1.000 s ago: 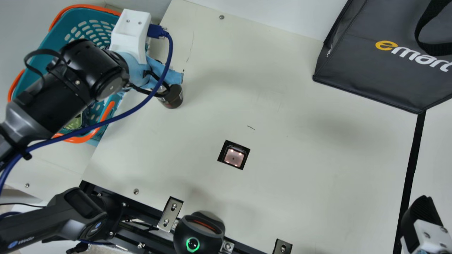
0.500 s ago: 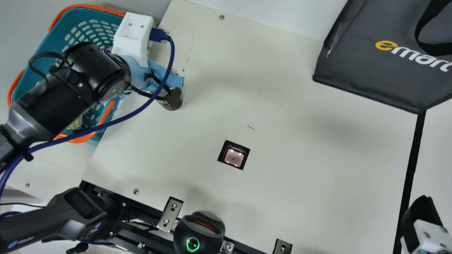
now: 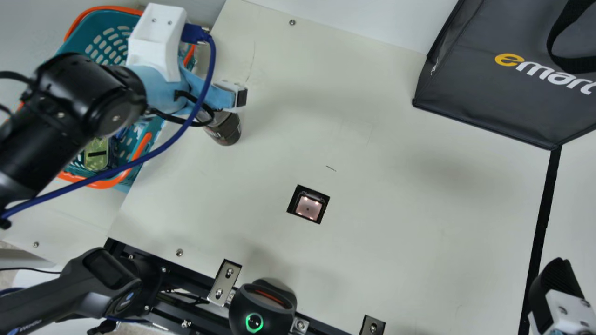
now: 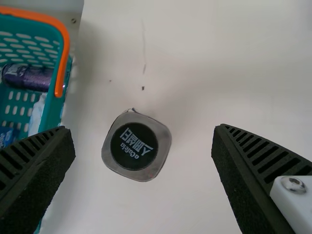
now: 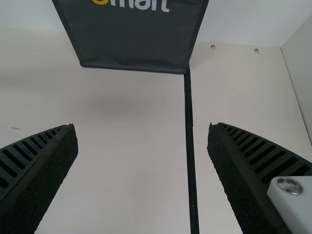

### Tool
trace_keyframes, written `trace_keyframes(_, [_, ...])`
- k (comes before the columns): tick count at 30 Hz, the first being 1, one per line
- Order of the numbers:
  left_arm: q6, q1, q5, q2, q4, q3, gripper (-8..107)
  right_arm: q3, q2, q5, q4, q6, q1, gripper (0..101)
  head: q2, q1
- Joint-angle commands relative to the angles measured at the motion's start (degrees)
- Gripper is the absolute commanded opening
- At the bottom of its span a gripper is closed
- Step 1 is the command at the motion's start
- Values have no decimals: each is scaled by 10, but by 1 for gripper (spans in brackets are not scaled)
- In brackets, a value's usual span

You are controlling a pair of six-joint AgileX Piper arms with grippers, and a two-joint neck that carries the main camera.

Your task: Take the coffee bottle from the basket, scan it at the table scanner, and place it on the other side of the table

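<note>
- Your left gripper (image 4: 142, 127) hangs far-left of the table scanner (image 3: 308, 204), pitched down at the coffee bottle (image 3: 226, 131), its fingers wide and gripping nothing.
- The bottle lies straight ahead of that gripper, beyond the fingertips, its dark cap (image 4: 134, 146) nearly central in the gap. It stands upright, long axis vertical, out of the basket (image 3: 104, 18) and far-left of the scanner; your left arm is plainly nearer.
- You probably need to advance along the gripper's own line, fingers either side, then close; drift sideways and one could tip the bottle.
- The basket sits farther left of the scanner than the bottle.
- Your right gripper (image 5: 141, 126) is well apart, right of the scanner, also spread wide and unladen, probably best kept for later placing.
</note>
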Motion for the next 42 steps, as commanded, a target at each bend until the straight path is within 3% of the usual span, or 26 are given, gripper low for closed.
trace_keyframes(1, [24,10,-1,-18,-31,0,90,0,0,0,0,0,0,95,2,-17])
trace_keyframes(8, [73,49,-1,-80,-74,5,90,0,0,0,0,0,0,95,2,-17])
trace_keyframes(20, [112,84,26,-191,-79,25,90,0,0,0,0,0,0,95,2,-17])
trace_keyframes(25, [111,84,29,-191,-80,25,90,0,0,1,-1,0,0,95,2,-17])
trace_keyframes(42, [111,84,28,-191,-80,25,90,0,0,1,-1,0,0,95,-198,-17])
